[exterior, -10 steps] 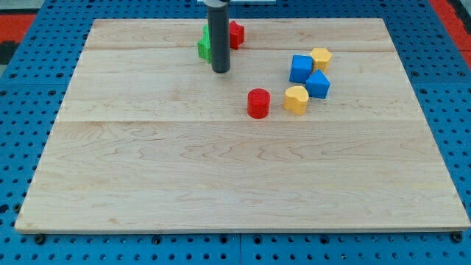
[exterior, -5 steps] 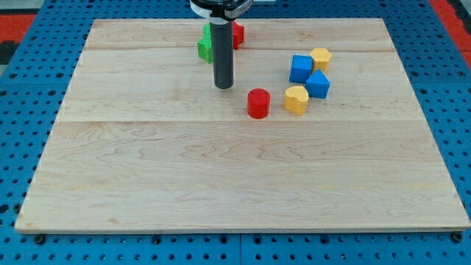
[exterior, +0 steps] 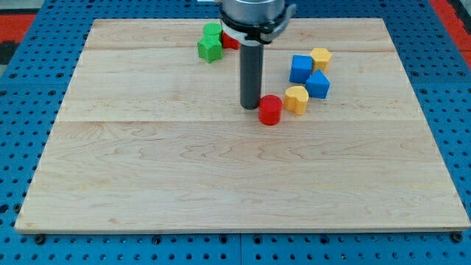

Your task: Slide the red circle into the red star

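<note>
The red circle (exterior: 270, 110) sits on the wooden board (exterior: 221, 169) near the middle, a little to the view's right. My tip (exterior: 250, 107) is down on the board right beside the circle's left side, touching or nearly touching it. The red star (exterior: 229, 40) lies near the view's top and is mostly hidden behind the arm; only a sliver of red shows next to the green blocks.
Two green blocks (exterior: 210, 43) lie near the top, left of the red star. A yellow block (exterior: 296, 99) sits just right of the red circle. Two blue blocks (exterior: 301, 68) (exterior: 318, 84) and another yellow block (exterior: 321, 57) cluster further right.
My tip has moved down and to the view's right, from beside the green blocks to the red circle's left side. The red circle has shifted to the right, closer to the yellow block.
</note>
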Tool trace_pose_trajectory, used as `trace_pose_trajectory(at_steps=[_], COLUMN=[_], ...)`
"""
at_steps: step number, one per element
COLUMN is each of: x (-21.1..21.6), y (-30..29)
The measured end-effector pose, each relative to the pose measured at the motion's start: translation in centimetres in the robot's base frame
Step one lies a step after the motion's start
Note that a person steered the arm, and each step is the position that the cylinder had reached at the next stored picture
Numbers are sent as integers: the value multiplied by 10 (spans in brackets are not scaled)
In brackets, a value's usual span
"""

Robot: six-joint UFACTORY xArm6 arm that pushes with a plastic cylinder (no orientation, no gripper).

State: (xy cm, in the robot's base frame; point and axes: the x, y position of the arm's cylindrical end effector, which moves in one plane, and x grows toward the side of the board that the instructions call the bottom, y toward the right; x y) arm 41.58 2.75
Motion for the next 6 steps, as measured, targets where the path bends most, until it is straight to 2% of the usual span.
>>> trace_pose_trajectory(at_steps=[1,2,3,4,5,6], x=[23,78,105,37,-13,-8], y=[-38,-47,59,64,-19,-60])
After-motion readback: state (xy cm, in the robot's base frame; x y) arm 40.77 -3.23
